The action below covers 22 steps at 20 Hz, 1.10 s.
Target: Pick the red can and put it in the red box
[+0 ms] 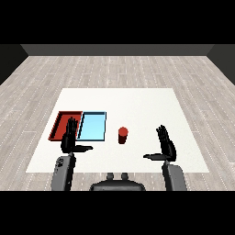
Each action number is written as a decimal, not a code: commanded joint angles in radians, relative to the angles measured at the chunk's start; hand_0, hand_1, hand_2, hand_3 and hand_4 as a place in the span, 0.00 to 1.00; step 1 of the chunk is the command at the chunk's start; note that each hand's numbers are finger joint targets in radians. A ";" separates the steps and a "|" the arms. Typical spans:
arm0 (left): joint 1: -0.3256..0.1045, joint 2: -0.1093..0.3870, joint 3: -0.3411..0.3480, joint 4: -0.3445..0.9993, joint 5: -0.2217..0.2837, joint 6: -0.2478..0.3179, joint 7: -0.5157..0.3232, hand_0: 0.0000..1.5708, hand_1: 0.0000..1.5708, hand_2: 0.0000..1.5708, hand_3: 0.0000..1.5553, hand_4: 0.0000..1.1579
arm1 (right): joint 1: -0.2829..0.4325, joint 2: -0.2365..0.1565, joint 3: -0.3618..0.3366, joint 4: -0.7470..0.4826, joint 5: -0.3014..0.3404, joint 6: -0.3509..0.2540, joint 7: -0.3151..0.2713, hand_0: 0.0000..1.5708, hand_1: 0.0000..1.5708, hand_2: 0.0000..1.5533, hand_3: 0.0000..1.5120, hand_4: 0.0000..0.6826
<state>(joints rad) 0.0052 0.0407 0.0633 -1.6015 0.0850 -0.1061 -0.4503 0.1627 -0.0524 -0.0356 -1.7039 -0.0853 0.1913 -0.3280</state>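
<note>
A small red can [122, 135] stands upright on the white table [137, 105], just right of the trays. The red tray [62, 124] lies at the left, with the light blue tray [93, 125] beside it on its right. My right hand [166, 146] is open to the right of the can, fingers straight, thumb pointing toward it, with a clear gap between them. My left hand [70, 137] is open too, raised over the near edge of the red tray and covering part of it. Neither hand touches the can.
Grey wood-plank floor surrounds the table. Both trays hold nothing. Bare white table surface stretches behind and to the right of the can.
</note>
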 commanded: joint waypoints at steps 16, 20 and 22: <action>0.009 0.032 0.050 -0.026 0.063 -0.027 0.005 0.00 0.00 0.00 0.00 0.00 | -0.253 0.052 0.097 0.256 -0.050 -0.160 0.073 0.00 0.00 0.00 0.00 0.00; 0.013 -0.004 0.010 -0.021 0.020 0.009 -0.005 0.00 0.00 0.00 0.00 0.00 | -0.248 0.052 0.099 0.331 -0.094 -0.116 -0.007 0.00 0.00 0.00 0.00 0.00; 0.005 -0.003 0.007 -0.026 0.021 0.007 0.003 0.00 0.00 0.00 0.00 0.00 | -0.240 0.052 0.253 0.324 -0.104 -0.270 -0.006 0.00 0.00 0.00 0.00 0.00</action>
<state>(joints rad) -0.0022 0.0473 0.0860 -1.6008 0.1137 -0.1055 -0.4551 -0.0489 -0.0022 0.0985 -1.4458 -0.1571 0.0368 -0.2994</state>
